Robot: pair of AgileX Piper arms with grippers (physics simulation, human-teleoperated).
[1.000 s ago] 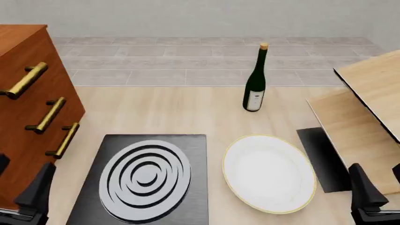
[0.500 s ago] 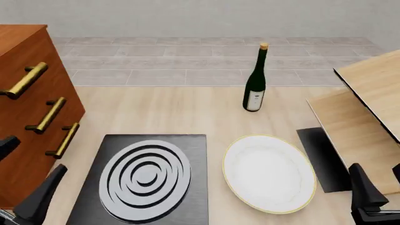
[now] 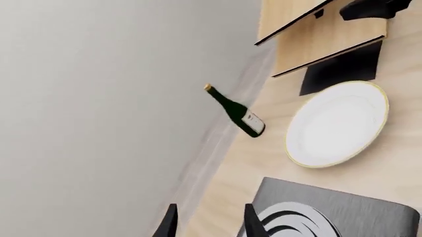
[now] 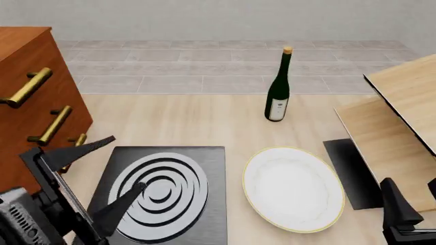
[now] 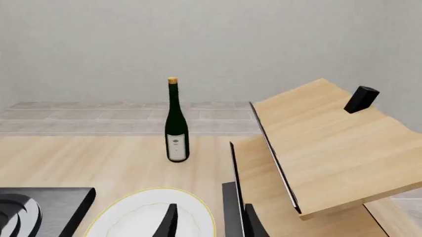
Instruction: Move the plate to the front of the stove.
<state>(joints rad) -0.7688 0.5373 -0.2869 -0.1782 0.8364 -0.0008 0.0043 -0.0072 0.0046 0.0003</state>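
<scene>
The white plate (image 4: 293,189) with its thin gold rim lies flat on the table, just right of the stove (image 4: 212,214), a black slab with a ringed silver burner. My left gripper (image 4: 128,161) hangs open above the stove's left part, tilted on its side, with nothing between its fingers. My right gripper (image 4: 411,186) stands open at the table's front right corner, right of the plate and apart from it. The left wrist view shows the plate (image 3: 337,123), the stove (image 3: 356,212) and the open left gripper (image 3: 209,224). The right wrist view shows the plate (image 5: 142,215) just beyond the open right gripper (image 5: 209,222).
A dark green wine bottle (image 4: 278,94) stands upright behind the plate. A wooden drawer cabinet (image 4: 34,112) with brass handles fills the left side. Tilted wooden boards (image 4: 402,112) rise at the right, with a plain black mat (image 4: 350,171) under their edge next to the plate.
My left arm has risen into view and swung right, from the front left corner to over the stove's left part, rolling on its side. The right arm, plate and bottle have not moved.
</scene>
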